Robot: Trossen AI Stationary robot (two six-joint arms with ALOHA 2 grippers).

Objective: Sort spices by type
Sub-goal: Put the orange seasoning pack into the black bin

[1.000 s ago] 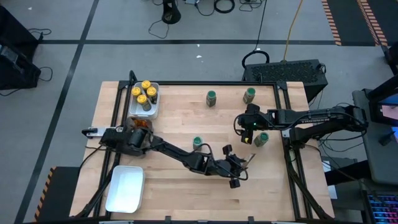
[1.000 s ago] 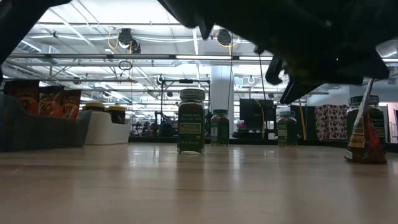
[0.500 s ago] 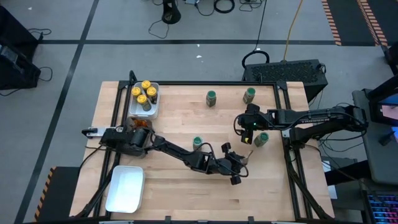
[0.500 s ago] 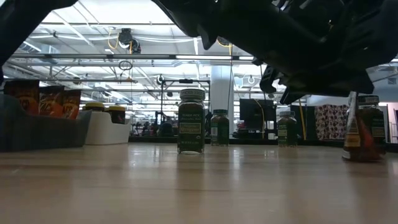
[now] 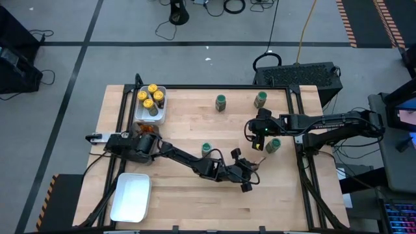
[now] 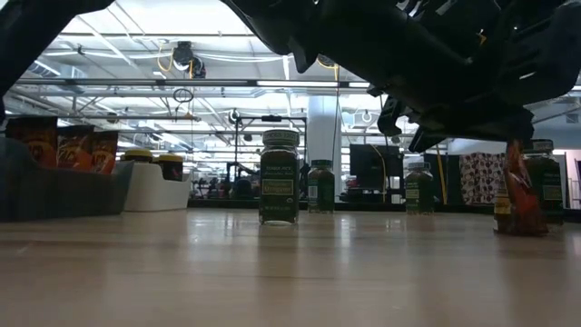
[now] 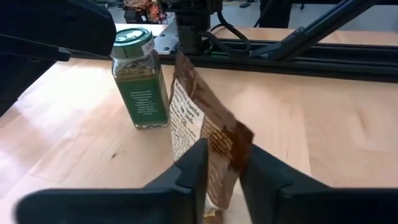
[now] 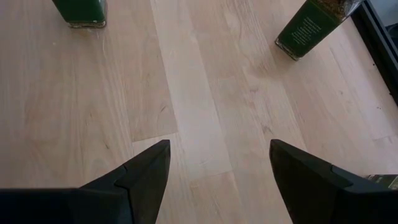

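1. Wooden desk carries the sorting work under a warehouse ceiling.
2. Left tool pinches an orange-brown packet standing upright near the desk's right front.
3. A green-lidded jar stands just beside the packet.
4. Right tool hovers spread above bare desk.
5. Grip low and firmly; lift vertically so the packet does not tip the jar.

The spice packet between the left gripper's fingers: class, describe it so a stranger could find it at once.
Start at the wooden table and follow the left arm to the left gripper. Its fingers are pinching a packet beside a green-lidded jar. It is the flat, orange-brown, printed one; its neighbours are round jars.
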